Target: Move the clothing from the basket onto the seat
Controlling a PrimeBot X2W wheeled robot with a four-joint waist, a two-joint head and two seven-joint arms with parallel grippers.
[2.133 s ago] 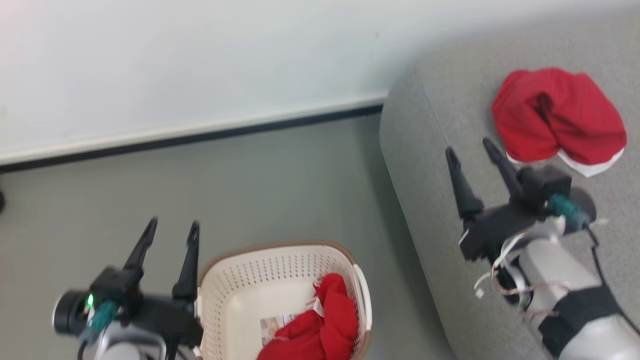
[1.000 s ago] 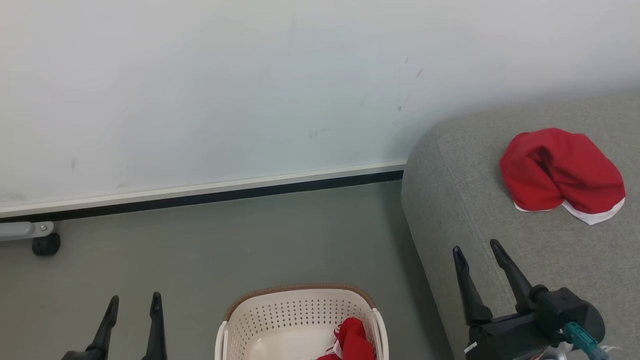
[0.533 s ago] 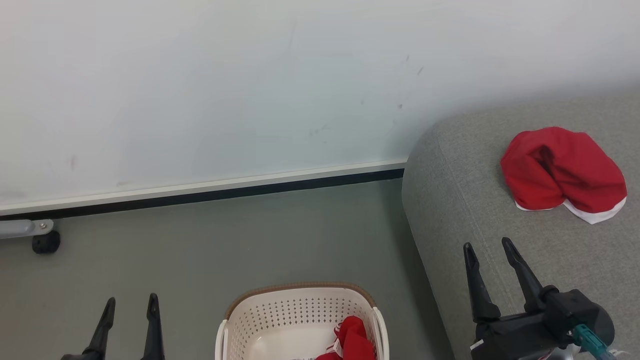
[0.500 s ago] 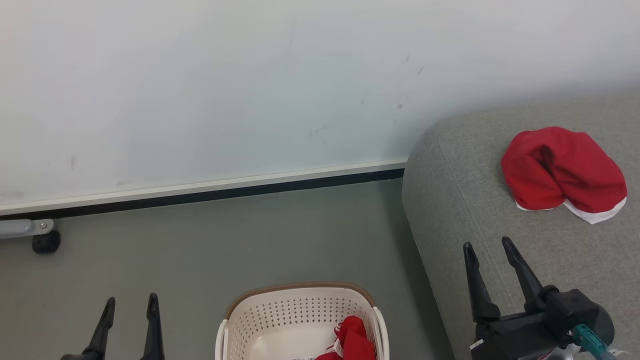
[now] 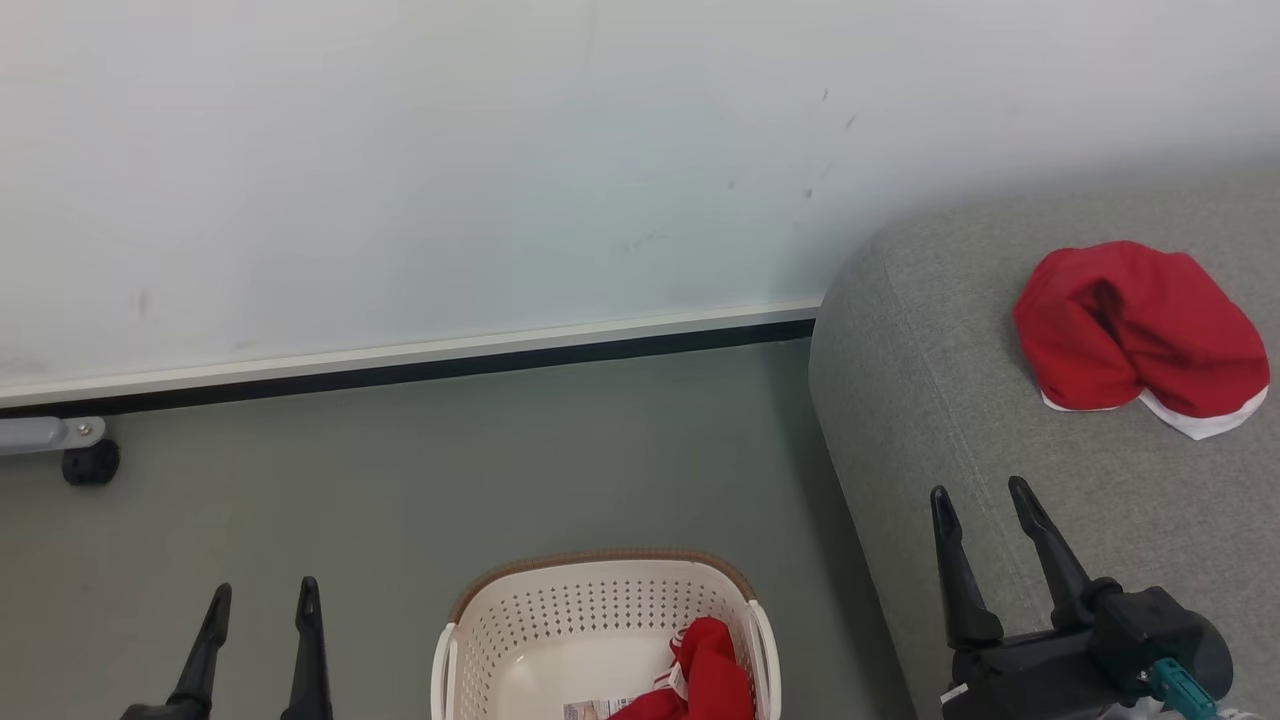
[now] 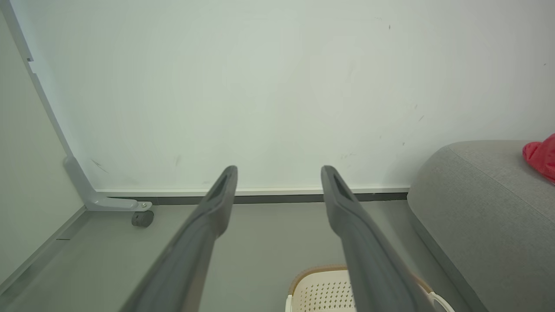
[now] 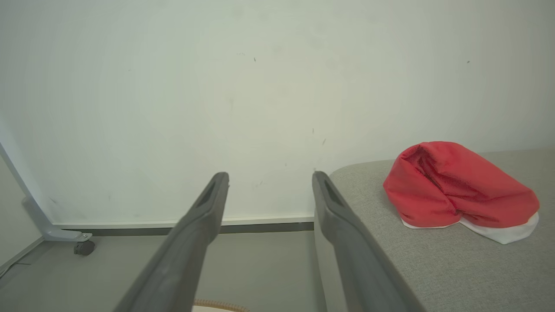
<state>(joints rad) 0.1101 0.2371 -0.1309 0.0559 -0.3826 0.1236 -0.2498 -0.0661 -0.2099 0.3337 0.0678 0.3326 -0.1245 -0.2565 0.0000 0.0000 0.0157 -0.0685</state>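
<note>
Red and bunched, the white-hemmed garment (image 5: 1140,335) is lying on the grey sofa (image 5: 940,400) at the frame's right, while a second red garment (image 5: 708,678) is sitting in the cream basket (image 5: 600,603) at bottom centre. The left gripper (image 5: 265,587), lower left, and right gripper (image 5: 978,487), lower right, are hanging empty, fingers spread apart.

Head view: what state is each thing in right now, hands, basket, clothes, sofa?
Left hand: open, empty.
Right hand: open, empty.
Basket: upright on the floor, not yet emptied.
Second red garment: crumpled inside the basket, against its right wall.
Sofa: bears one piece of clothing.
Red garment with white hem: bunched, lying on the sofa.
</note>
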